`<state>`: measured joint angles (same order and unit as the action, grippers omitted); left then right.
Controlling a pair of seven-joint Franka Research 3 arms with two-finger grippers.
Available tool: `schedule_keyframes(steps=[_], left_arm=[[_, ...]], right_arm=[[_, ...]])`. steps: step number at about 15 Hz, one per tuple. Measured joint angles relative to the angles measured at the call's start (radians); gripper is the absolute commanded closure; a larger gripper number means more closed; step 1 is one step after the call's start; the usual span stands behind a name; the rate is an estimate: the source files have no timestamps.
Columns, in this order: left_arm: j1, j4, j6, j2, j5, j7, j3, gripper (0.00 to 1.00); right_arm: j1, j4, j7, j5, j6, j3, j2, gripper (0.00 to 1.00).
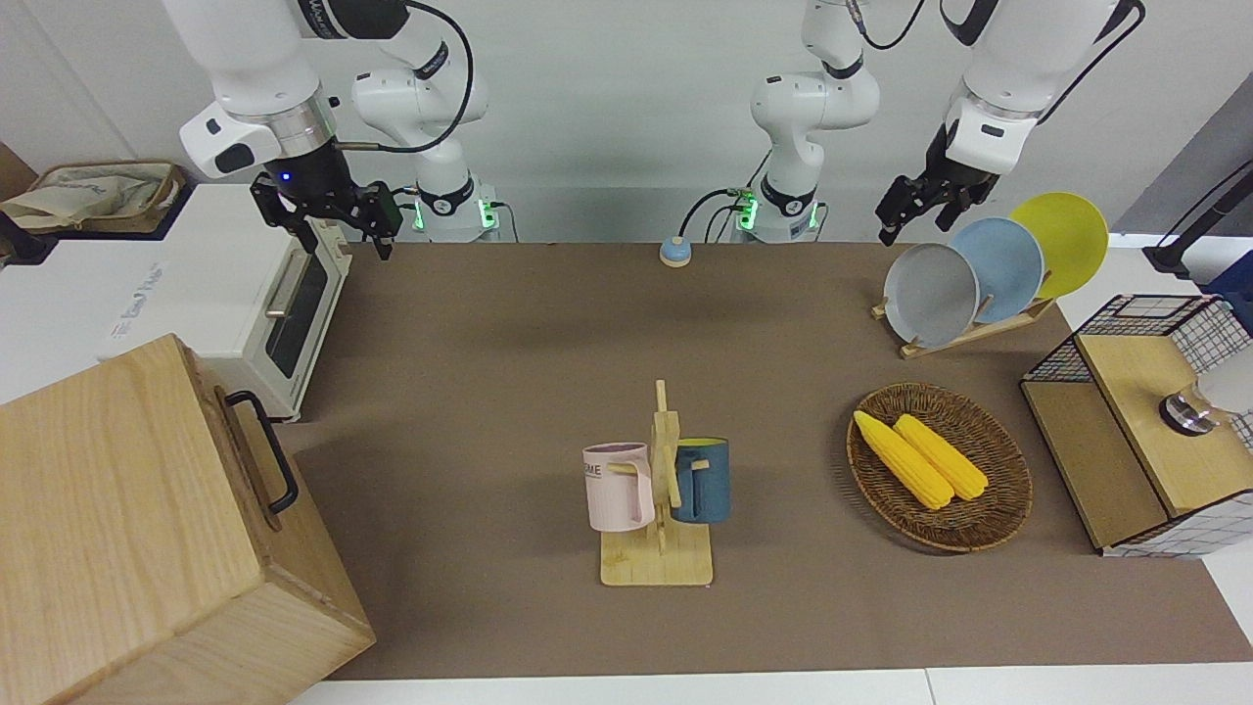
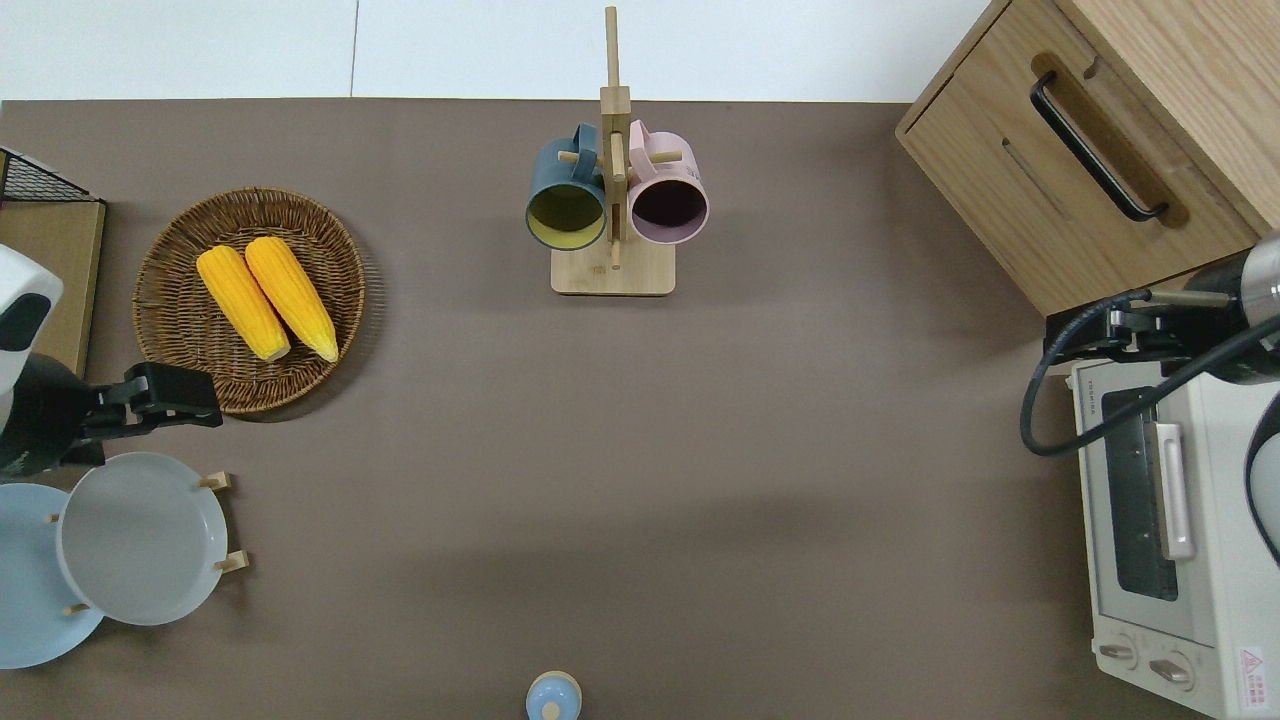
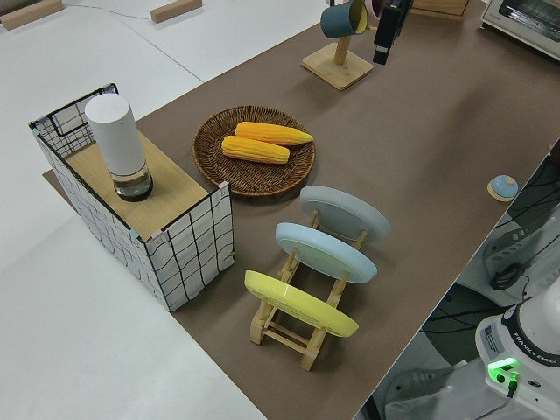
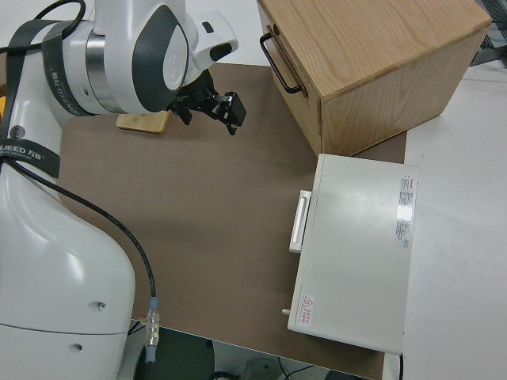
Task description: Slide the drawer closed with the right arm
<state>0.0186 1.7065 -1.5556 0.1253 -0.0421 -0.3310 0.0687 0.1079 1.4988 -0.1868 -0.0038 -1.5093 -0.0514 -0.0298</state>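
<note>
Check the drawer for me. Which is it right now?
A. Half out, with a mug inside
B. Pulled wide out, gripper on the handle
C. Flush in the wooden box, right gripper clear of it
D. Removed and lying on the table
C. The drawer sits flush in the wooden box, its black handle untouched; the right gripper hangs over the toaster oven's corner, clear of the handle.

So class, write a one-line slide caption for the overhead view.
Right gripper hangs over the toaster oven's corner, clear of the shut drawer.
</note>
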Motion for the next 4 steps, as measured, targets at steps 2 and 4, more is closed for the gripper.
schedule_keyframes(steps=[2,4], left_arm=[[0.000,0.000,0.000,0.000,0.000,0.000,0.000,0.01],[0.000,0.000,0.000,0.000,0.000,0.000,0.000,0.01]], right_arm=[[0.007,0.000,0.015,0.000,0.000,0.003,-0.001,0.017],[0.008,0.000,0.024,0.000,0.000,0.004,-0.002,0.017]])
